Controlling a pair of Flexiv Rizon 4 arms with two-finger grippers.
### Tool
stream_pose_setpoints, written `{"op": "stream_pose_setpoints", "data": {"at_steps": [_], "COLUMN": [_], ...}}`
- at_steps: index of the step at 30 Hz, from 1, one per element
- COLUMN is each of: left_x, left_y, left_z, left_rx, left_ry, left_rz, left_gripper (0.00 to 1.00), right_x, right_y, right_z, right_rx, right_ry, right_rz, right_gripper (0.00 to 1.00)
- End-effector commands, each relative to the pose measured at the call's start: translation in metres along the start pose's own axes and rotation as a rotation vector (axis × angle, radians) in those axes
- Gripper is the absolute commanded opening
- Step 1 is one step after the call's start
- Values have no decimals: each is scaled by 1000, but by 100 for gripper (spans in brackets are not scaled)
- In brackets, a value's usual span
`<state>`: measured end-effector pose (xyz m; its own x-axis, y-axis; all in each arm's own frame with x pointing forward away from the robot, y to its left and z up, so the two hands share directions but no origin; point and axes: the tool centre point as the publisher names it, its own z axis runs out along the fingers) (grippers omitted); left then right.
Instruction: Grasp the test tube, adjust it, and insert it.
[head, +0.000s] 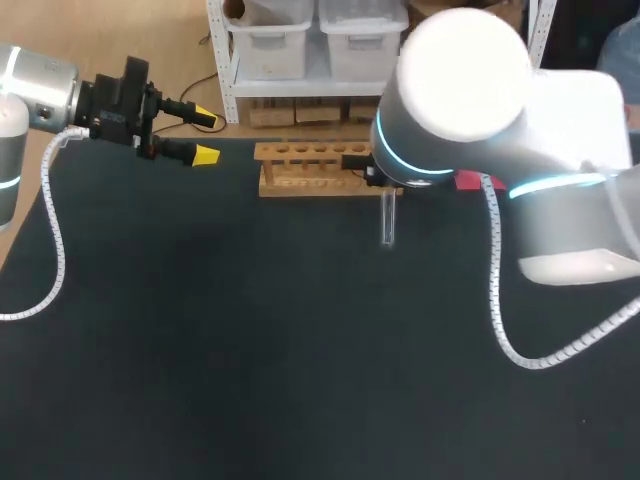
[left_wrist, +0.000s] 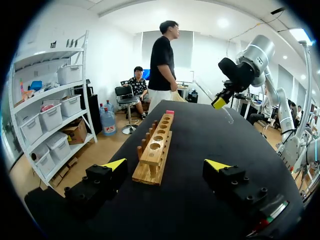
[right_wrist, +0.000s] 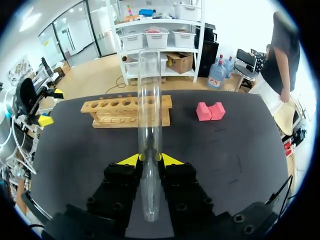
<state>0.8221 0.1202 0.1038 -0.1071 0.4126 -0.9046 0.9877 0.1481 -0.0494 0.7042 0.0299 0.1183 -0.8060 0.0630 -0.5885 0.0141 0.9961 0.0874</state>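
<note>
On the dark table (head: 200, 380) — a wooden rack (head: 310, 168) with a row of holes near the far edge, a pink block (right_wrist: 210, 111) apart, off its end.

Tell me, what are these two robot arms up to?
The right gripper is shut on a clear test tube, held between its fingers just in front of the wooden rack, not yet inserted. The rack's holes look empty. The left gripper hangs open, holding nothing, off the rack's far end. A pink block lies on the table beside the rack.
</note>
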Motion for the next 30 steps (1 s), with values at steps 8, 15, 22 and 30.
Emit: {"op": "stream_pose_setpoints", "data": {"at_steps": [8,15,22,30], "left_x": [0,0,0,0], "left_y": [1,1,1,1], "left_z": [0,0,0,0], "left_rx": [2,2,2,2], "left_ry": [1,1,1,1], "left_rz": [0,0,0,0], "left_gripper": [100,100,100,100], "right_x": [3,3,3,-6], "right_y": [-8,-8,-8,-6], "right_z": [-4,-4,-4,0], "right_rx": [-32,-32,-32,-6], "right_ry": [-24,-24,-24,-175], "right_rz": [12,12,12,68], "right_gripper": [0,0,0,0]}}
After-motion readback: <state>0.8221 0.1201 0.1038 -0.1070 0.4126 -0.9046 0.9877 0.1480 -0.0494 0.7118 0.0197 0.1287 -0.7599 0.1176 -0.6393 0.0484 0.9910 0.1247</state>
